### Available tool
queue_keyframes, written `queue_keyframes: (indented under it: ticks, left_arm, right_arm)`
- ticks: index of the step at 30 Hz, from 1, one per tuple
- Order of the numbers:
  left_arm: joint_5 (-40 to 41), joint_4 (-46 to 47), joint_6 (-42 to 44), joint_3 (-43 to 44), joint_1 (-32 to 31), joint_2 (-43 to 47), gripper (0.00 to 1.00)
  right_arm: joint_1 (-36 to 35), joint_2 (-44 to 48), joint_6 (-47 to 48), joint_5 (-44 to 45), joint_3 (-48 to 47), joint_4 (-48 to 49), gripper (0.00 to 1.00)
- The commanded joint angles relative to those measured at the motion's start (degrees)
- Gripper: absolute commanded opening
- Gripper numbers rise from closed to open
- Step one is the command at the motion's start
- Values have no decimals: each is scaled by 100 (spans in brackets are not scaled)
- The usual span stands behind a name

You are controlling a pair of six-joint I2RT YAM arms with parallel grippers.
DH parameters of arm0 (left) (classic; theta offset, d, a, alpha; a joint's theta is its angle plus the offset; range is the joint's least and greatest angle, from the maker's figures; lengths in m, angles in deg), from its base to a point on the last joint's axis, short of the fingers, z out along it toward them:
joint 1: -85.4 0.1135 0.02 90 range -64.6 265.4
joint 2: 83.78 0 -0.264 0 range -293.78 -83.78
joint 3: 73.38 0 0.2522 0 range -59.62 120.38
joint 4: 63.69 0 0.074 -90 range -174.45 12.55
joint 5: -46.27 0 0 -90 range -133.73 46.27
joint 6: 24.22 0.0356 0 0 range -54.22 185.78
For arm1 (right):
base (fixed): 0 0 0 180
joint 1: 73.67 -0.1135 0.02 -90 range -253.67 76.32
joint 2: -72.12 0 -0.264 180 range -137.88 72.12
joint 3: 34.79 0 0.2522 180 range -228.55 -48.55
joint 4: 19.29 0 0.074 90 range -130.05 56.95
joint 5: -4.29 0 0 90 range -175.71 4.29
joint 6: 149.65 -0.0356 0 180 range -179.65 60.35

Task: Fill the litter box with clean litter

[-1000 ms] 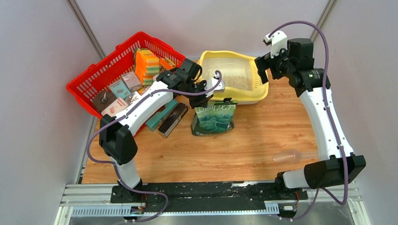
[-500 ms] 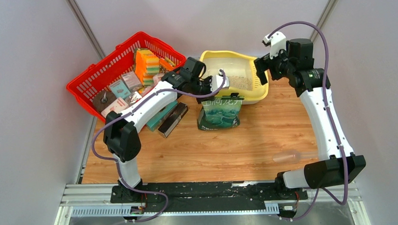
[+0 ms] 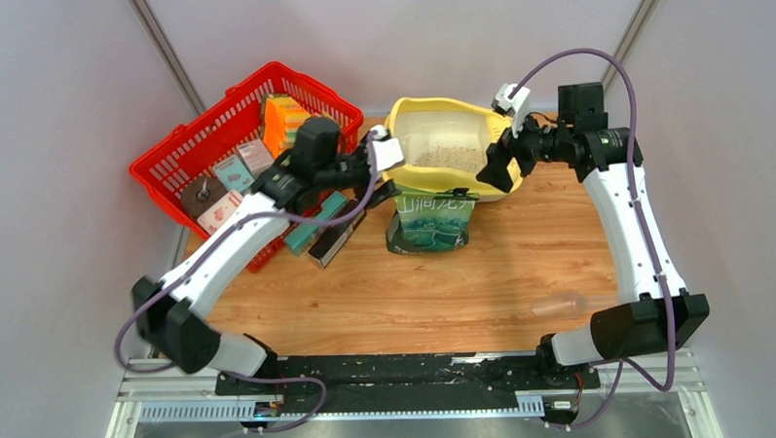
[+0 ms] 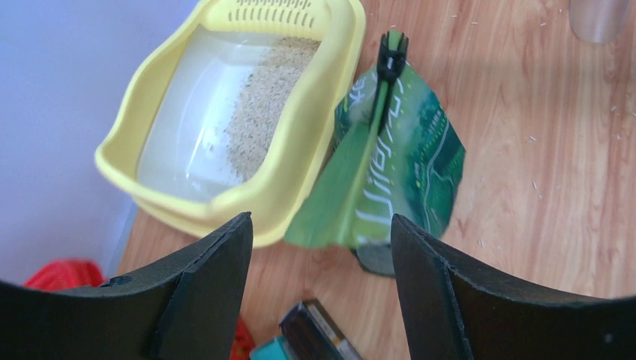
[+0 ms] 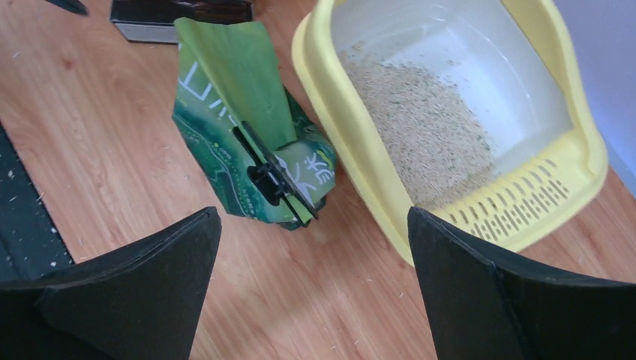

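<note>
Upper centre of the top view, the litter box (image 3: 437, 103) holds clean litter (image 3: 447, 157); left gripper (image 4: 321, 219) and right gripper (image 5: 313, 211) gape empty. Best withdraw gently, not toppling the green bag (image 3: 431, 217).

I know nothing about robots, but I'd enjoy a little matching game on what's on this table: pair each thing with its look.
Things:
1. litter box
2. litter
3. bag
4. basket

Looks:
A. red mesh
B. green with white writing
C. loose beige grains
D. pale yellow with a white inside

Pairs: 1-D, 2-C, 3-B, 4-A
</note>
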Motion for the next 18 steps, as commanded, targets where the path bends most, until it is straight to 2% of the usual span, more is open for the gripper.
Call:
queue_keyframes:
  ticks: [1,2,6,12,16,18]
  left_arm:
    - [140,-131,-123,-1055,49,1183,75]
    - [193,-202,-123,-1215,57,1315,75]
    - [712,-220,-474,-1630,84,1641,75]
    - [730,-106,-536,-1718,84,1641,73]
    - [773,-80,-677,-1735,84,1641,72]
    - [782,-80,-686,-1727,84,1641,72]
  right_arm:
    - [-118,-396,923,-948,-484,-571,100]
    - [-170,-685,1656,-923,-799,-1226,100]
    - [-522,-1214,3066,-256,-1206,-2497,100]
    - [-723,-1154,3615,253,-619,-1981,91]
    - [-961,-1040,3633,675,-223,-1322,77]
    - [-1093,-1013,3650,738,-126,-1093,73]
